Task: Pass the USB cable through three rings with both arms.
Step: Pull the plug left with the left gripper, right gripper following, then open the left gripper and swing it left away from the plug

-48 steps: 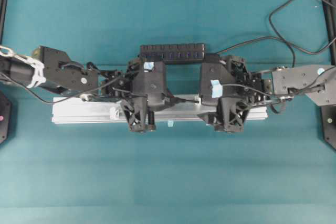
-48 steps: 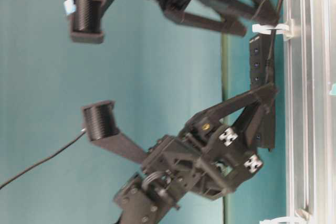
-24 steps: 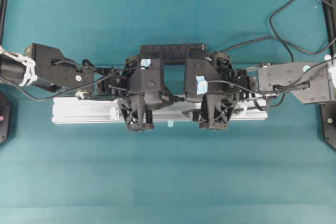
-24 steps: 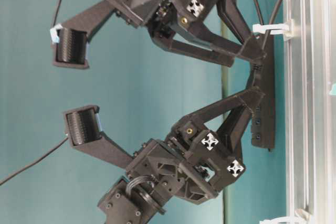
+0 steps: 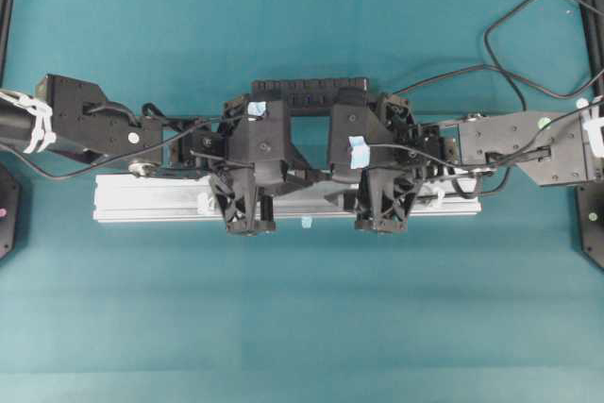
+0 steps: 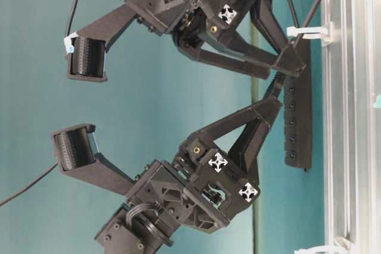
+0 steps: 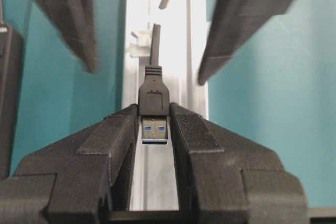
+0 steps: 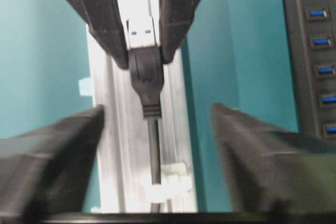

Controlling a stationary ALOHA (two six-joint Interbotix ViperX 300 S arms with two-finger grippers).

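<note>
My left gripper [image 7: 154,113] is shut on the black USB plug [image 7: 154,94] and holds it just above the silver rail [image 7: 197,51]. The USB cable [image 8: 153,145] runs back from the plug through a whitish ring [image 8: 168,184] below my right gripper [image 8: 157,109]. That gripper is about half open, with its fingers on either side of the cable, touching nothing. In the overhead view the left gripper [image 5: 300,176] and right gripper [image 5: 330,181] meet tip to tip over the rail [image 5: 142,200]. Two rings show there, one on the left [image 5: 206,203] and one on the right [image 5: 436,197]. The middle ring is hidden.
The black multi-port hub [image 5: 310,96] lies just behind the rail. The slack cable [image 5: 453,75] loops over the teal table at the back right. A pale-blue tape tab [image 5: 305,223] sits on the rail's front edge. Black frame posts stand at both sides.
My right gripper has slid left along the rail towards the left gripper, staying open, until its fingers flank the cable behind the plug. The left gripper kept hold of the plug and rose slightly.
</note>
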